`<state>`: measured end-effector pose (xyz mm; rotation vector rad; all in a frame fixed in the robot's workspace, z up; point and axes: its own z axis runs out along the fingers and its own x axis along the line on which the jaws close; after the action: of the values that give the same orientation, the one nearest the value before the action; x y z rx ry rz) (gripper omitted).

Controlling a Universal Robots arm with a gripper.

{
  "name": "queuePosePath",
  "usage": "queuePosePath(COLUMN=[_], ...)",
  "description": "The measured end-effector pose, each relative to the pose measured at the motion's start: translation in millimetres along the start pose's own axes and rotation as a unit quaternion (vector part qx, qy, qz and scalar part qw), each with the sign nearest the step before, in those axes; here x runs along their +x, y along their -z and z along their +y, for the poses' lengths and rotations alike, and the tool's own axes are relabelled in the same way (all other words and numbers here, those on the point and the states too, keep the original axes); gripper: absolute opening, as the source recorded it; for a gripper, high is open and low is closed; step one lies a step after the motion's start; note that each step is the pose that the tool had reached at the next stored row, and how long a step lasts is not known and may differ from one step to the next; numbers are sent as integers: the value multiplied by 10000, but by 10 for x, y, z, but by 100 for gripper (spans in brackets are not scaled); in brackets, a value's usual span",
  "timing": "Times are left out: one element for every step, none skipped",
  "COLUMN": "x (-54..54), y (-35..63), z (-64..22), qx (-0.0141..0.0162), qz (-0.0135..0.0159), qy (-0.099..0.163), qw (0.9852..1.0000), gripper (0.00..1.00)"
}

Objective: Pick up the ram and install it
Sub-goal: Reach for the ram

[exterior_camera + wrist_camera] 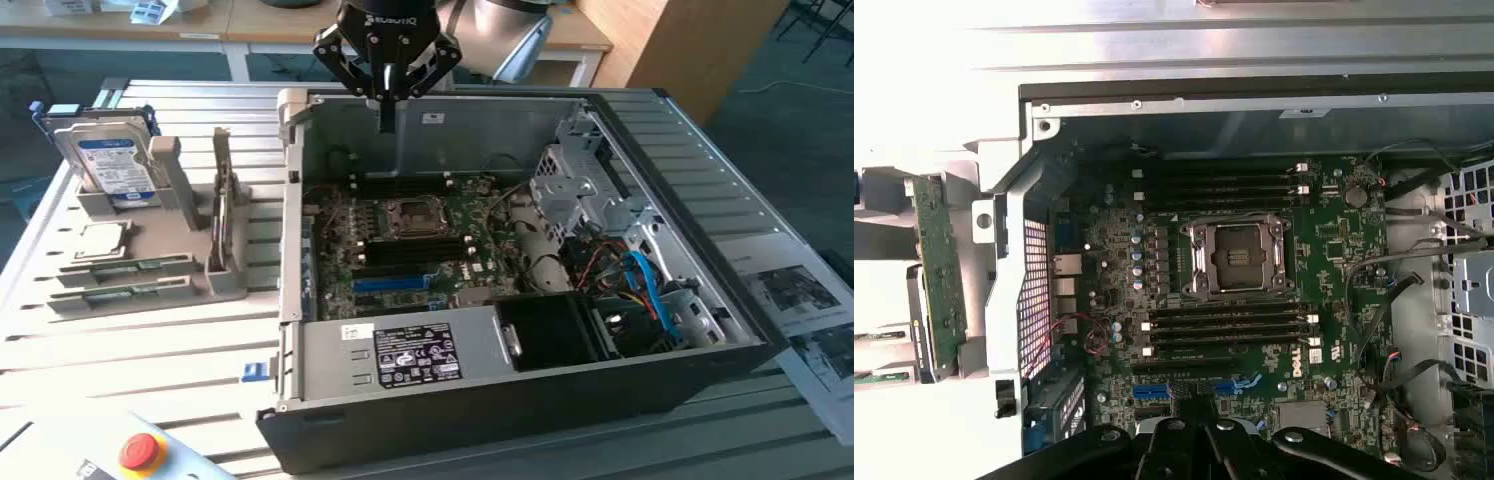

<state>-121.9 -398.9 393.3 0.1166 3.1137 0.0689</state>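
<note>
here, pincer (387, 125) over case (534, 400), slatted table (147, 350)

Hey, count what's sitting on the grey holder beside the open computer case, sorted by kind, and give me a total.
Silver hard drive with blue label: 1
Upright green expansion card: 1
Square silver processor chip: 1
Long green ram sticks: 2
Total: 5
</note>
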Motion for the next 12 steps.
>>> queuePosePath(x=[0,0,0,0,0,0,0,0,0,0,0,0], y=[0,0,0,0,0,0,0,0,0,0,0,0], z=[0,0,0,0,0,0,0,0,0,0,0,0], qx=[0,0,0,0,0,0,0,0,0,0,0,0], qz=[0,0,0,0,0,0,0,0,0,0,0,0], qy=[0,0,0,0,0,0,0,0,0,0,0,0], qw=[10000,10000,10000,10000,10000,10000,10000,10000,10000,10000,10000,10000], gripper=[10,10,10,10,10,10,10,10,10,10,10,10])
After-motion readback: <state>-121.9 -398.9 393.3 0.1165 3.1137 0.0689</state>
